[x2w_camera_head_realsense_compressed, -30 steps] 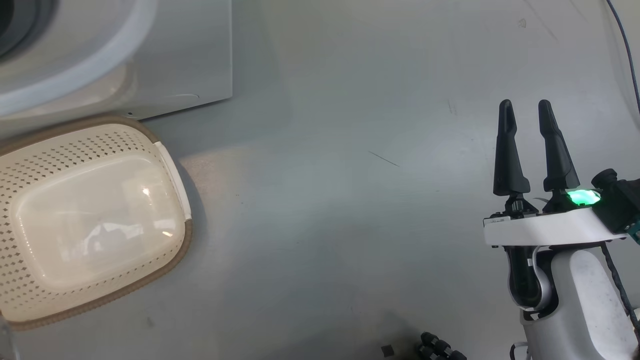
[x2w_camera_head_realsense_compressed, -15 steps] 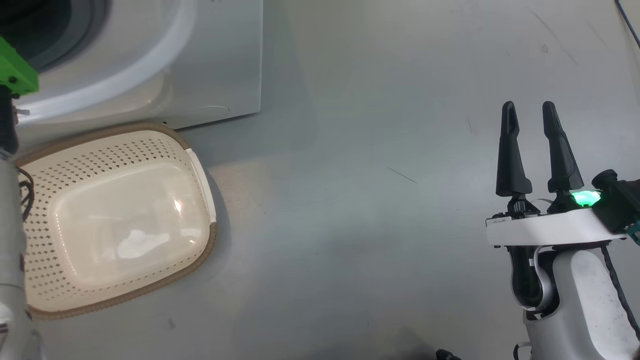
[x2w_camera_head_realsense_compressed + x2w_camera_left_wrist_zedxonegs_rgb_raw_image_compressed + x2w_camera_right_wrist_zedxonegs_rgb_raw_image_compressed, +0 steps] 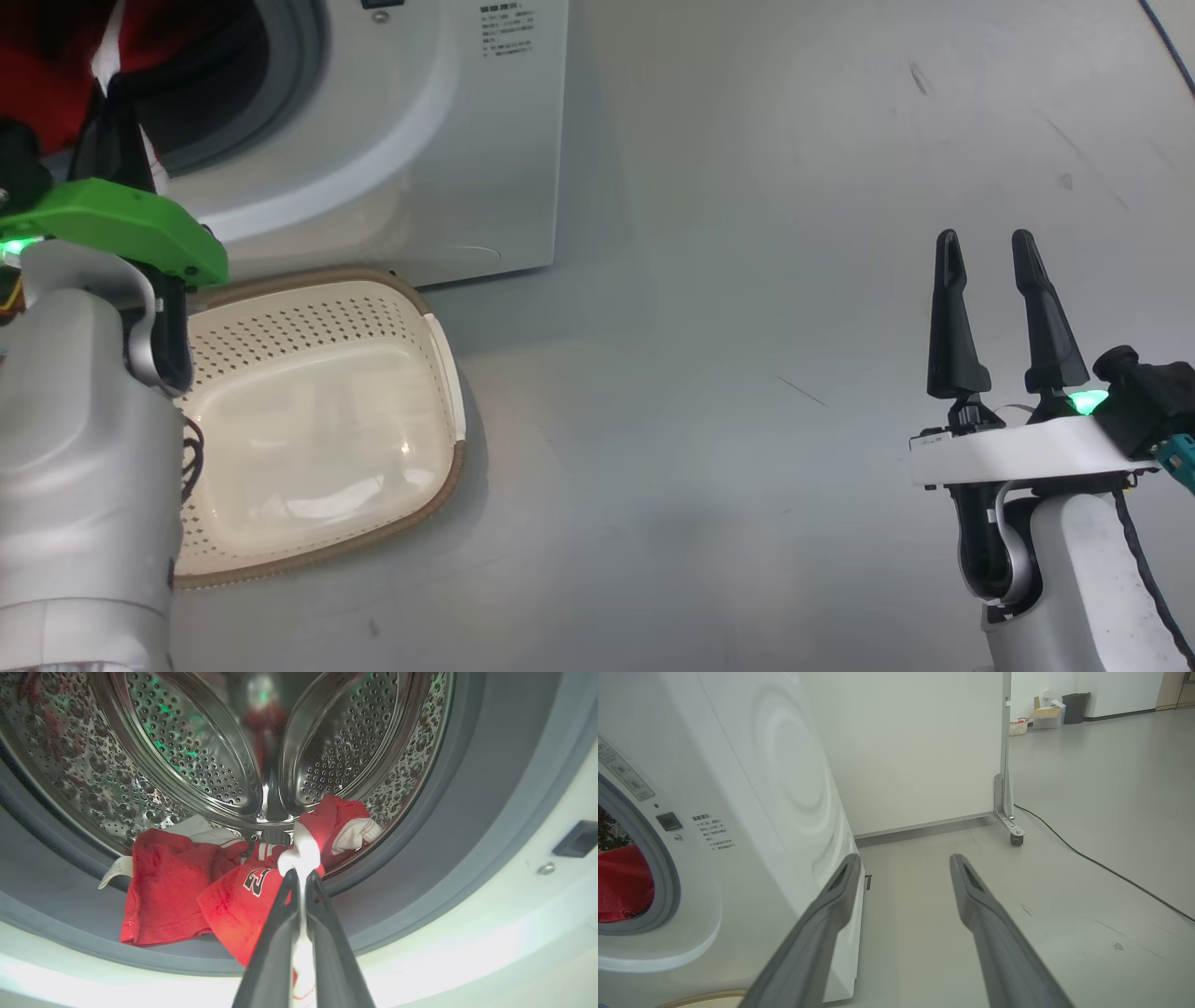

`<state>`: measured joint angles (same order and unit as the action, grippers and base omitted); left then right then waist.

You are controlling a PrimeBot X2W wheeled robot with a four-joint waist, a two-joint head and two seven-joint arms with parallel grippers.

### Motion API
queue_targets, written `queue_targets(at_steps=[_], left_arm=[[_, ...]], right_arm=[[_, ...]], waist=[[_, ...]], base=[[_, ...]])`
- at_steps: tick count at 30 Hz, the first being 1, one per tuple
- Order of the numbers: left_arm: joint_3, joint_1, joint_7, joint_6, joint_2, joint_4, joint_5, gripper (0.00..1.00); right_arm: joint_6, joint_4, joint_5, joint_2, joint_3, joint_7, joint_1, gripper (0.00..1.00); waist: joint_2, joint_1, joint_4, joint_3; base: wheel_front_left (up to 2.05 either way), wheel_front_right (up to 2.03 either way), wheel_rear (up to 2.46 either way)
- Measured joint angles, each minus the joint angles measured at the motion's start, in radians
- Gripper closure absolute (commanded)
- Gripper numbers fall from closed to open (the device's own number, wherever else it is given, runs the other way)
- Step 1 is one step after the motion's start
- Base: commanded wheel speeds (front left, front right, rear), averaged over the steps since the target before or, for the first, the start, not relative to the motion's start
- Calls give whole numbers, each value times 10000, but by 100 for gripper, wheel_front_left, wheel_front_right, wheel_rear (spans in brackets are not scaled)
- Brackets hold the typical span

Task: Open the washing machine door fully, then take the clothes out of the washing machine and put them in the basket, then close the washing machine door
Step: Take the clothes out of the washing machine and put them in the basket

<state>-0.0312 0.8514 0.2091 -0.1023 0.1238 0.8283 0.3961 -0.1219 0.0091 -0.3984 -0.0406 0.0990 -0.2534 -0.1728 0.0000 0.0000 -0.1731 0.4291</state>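
Head and wrist views of a front-loading washing machine (image 3: 448, 140) with its opening exposed. The clothes (image 3: 177, 896), red garments with white trim and a white numeral, lie at the lower front of the machine's perforated steel drum (image 3: 196, 756). Part of them spills out over the grey rubber seal (image 3: 420, 858) below the drum's lip.

The left gripper (image 3: 301, 877) reaches into the machine's opening. Its jaws are pressed together on a strip of white trim belonging to one red garment; the strip bunches above the fingertips and runs down between the two fingers. In the head view a green bracket (image 3: 121, 224) on this arm's wrist sits in front of the machine's lower left.

The basket (image 3: 308, 327), cream with perforated walls and a brown rim, stands on the grey floor (image 3: 709, 420) just beside the machine's base, below the opening. Its glossy bottom reflects the lights.

The right gripper (image 3: 985, 252) hangs over the floor, well apart from the machine on its right side. Its jaws stand wide and hold nothing. In the right wrist view its fingers point past the machine's front corner towards a white panel (image 3: 924, 742) on castors. A dark cable (image 3: 1087, 858) trails across the floor from the panel's base. A small printed label (image 3: 509, 28) marks the machine's front, right of the opening.
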Motion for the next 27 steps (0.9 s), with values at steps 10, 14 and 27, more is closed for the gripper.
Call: queue_targets(at_steps=[10,14,27], left_arm=[[-351,-970,431,-100,-249,-759,-88,100],[-368,-1180,431,-104,-360,-1267,-125,100],[58,-1957,476,-178,-481,-4316,-127,100]], right_arm=[[0,182,61,0,-23,2,510,0],[0,209,61,0,-31,2,704,0],[0,199,59,0,-6,2,1041,0]], waist=[[0,0,725,-1013],[0,0,1021,-1397],[0,0,1690,-2321]], base=[[0,0,0],[0,0,0],[0,0,0]])
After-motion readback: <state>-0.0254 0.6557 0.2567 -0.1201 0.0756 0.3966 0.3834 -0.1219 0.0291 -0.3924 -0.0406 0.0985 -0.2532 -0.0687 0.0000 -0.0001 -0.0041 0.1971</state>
